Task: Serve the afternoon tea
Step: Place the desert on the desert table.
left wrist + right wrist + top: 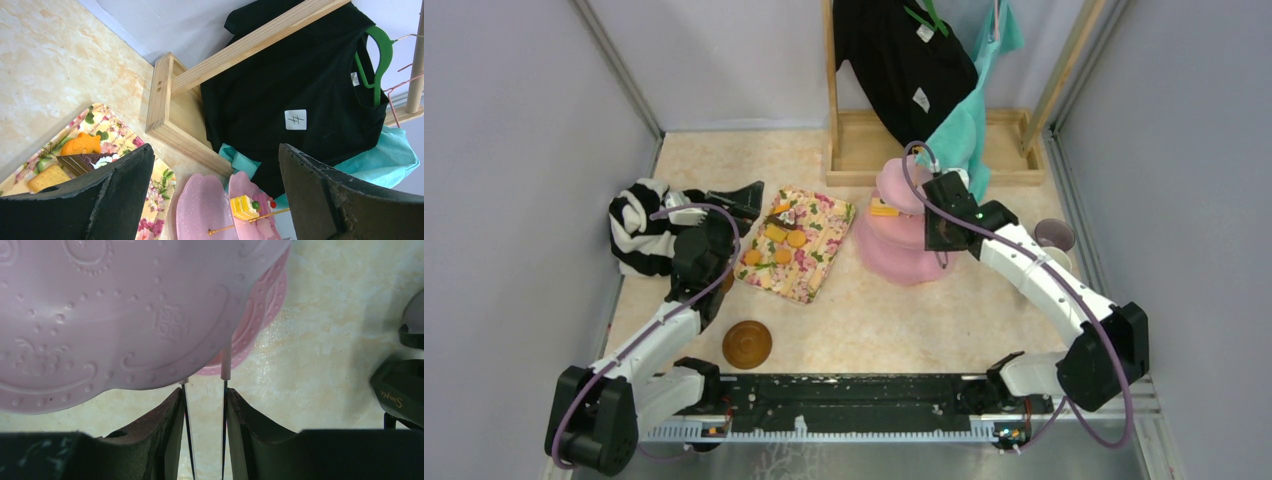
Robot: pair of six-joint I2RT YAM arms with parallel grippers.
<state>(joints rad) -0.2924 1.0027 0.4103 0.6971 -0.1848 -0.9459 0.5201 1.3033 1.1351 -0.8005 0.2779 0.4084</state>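
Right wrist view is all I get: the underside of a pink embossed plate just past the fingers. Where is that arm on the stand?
Observer: From above, the right gripper is at the right side of the stand. I cannot tell which tier it is under.
Reviewer: Is anything served yet?
Observer: One yellow cake slice lies on an upper tier.
Reviewer: And the rest of the food?
Observer: The other pastries lie on the floral cloth to the left of the stand, with the left gripper open beside them.
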